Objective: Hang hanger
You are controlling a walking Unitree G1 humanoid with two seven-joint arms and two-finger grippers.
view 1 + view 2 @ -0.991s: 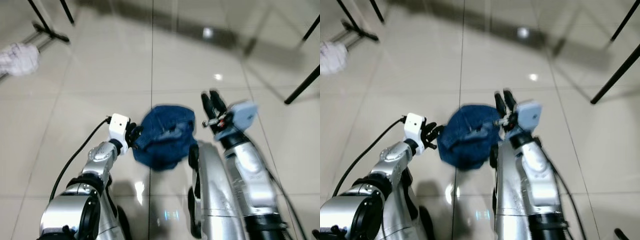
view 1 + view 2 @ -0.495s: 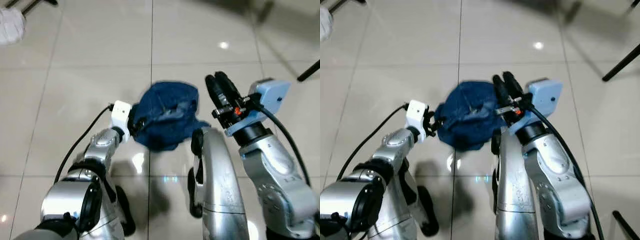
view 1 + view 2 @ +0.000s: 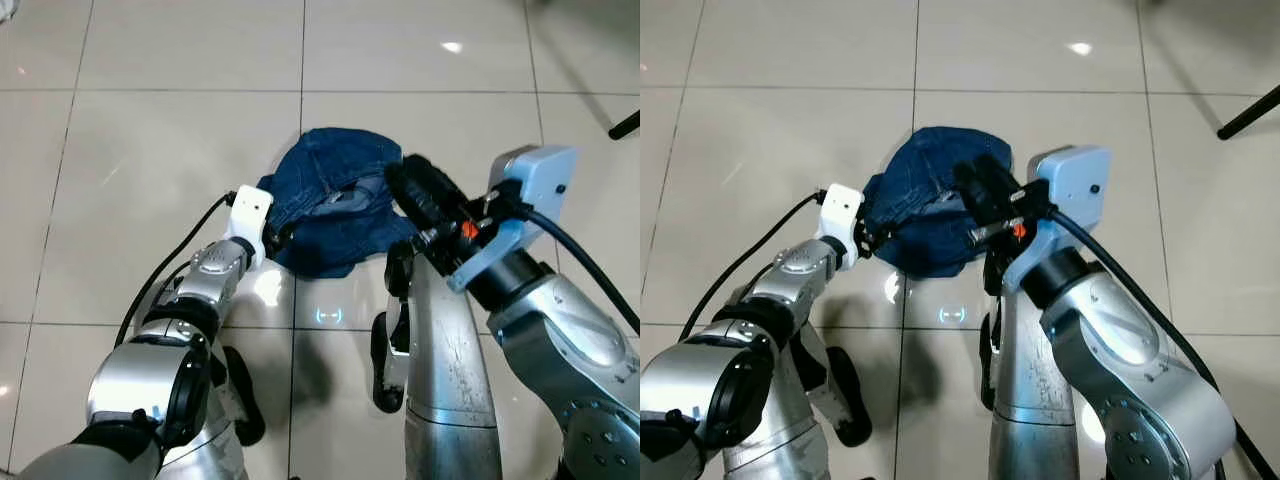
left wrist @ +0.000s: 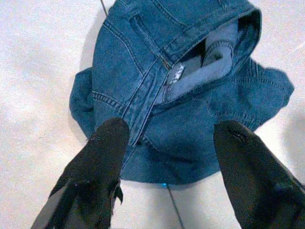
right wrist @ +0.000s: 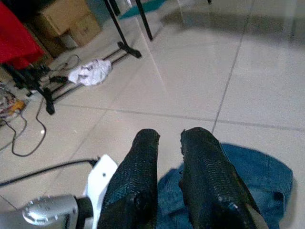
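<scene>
A crumpled blue denim garment point(image 3: 335, 205) lies on the pale tiled floor in front of me. My left gripper point(image 4: 172, 130) hovers low at the garment's near left edge. It is open, with its two black fingers point(image 4: 108, 143) spread over the denim and nothing held between them. In the eye views its white wrist camera box point(image 3: 250, 212) hides most of it. My right gripper point(image 3: 408, 180) is raised above the garment's right side, shut, with nothing between its fingers point(image 5: 143, 162).
A black rack foot point(image 3: 626, 124) reaches in at the far right. The right wrist view shows a white cloth point(image 5: 90, 71) by black stand legs point(image 5: 125, 46), cardboard boxes point(image 5: 71, 16) and loose cables point(image 5: 19, 125) further out on the floor.
The head camera has tilted down, so the floor scene slid upward. My right gripper has swung left over the denim. The left gripper stays at the garment's edge.
</scene>
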